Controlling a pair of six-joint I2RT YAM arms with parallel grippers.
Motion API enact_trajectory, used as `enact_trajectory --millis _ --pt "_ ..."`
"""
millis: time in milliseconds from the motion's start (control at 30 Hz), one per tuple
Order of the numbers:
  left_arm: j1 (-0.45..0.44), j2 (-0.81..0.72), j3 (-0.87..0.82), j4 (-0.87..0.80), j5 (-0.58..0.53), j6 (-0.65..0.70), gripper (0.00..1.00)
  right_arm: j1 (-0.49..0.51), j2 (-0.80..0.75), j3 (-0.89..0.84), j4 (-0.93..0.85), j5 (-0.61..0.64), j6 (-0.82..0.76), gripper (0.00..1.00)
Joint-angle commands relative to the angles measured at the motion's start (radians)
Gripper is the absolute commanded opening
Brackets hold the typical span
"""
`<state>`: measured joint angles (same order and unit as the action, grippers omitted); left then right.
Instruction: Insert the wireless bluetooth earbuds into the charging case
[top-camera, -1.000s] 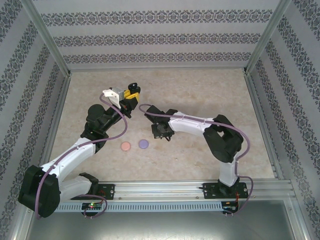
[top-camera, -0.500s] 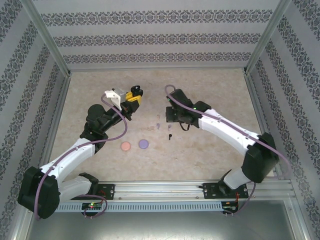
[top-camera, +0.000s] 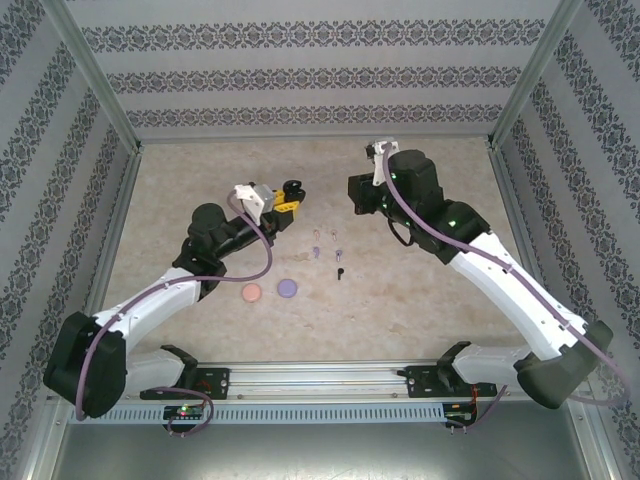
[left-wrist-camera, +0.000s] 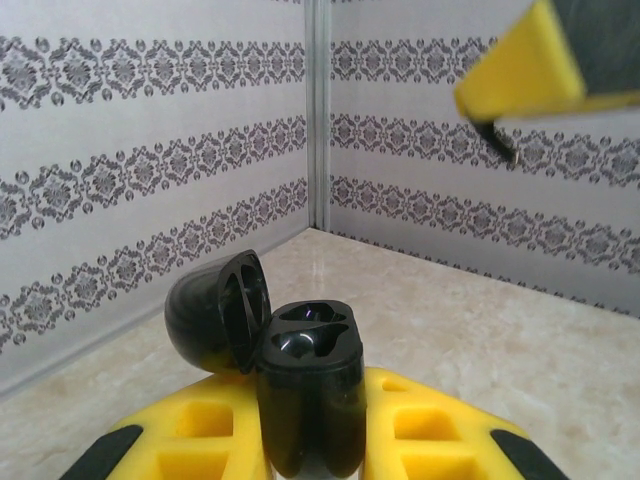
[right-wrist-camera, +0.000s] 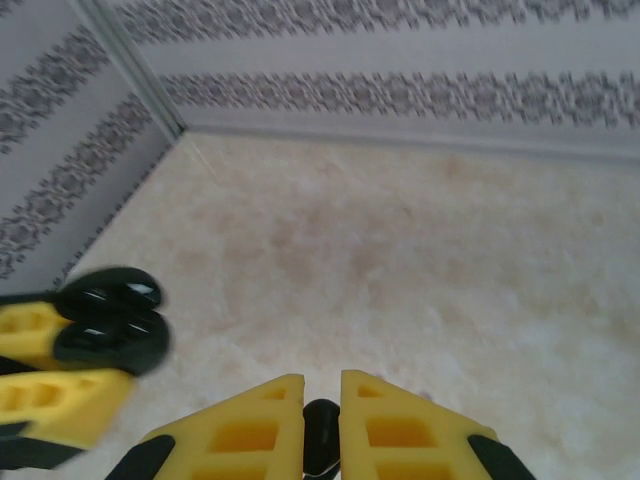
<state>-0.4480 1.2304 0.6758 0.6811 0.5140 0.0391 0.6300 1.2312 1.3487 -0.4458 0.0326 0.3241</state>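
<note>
Earbuds, tiny stemmed plastic ones in pink, purple and black (top-camera: 316, 252), lie scattered mid-worktop. Right gripper (right-wrist-camera: 321, 405) has swung up off them toward the far right corner, jaws narrow on a small black piece (right-wrist-camera: 320, 440), probably a black bud. Left gripper (left-wrist-camera: 310, 445) clamps the open glossy black charging case (left-wrist-camera: 305, 385), shifted toward centre. Looks like pick done, insertion next.

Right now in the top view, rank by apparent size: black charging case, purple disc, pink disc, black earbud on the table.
Black charging case, purple disc, pink disc: alike; the case is raised and partly hidden, so unranked.
Black earbud: clearly smallest.
</note>
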Motion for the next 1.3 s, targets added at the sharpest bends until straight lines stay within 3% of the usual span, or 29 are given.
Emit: enact_trajectory --millis 0,300,867,1267 --pt "-0.047 0.034 0.066 0.101 -0.058 0.148 0.0 -0.007 -0.029 0.017 0.116 -0.057 -0.103 0.12" --pt "-0.125 0.164 0.164 0.205 -0.075 0.197 0.0 0.001 -0.085 -0.089 0.357 -0.111 -0.233 0.13" --pt "-0.162 0.195 0.202 0.255 -0.034 0.165 0.0 0.019 -0.092 -0.168 0.446 -0.138 -0.228 0.12" --pt "-0.204 0.175 0.174 0.23 -0.149 0.416 0.0 0.033 -0.186 -0.239 0.508 -0.13 -0.224 0.12"
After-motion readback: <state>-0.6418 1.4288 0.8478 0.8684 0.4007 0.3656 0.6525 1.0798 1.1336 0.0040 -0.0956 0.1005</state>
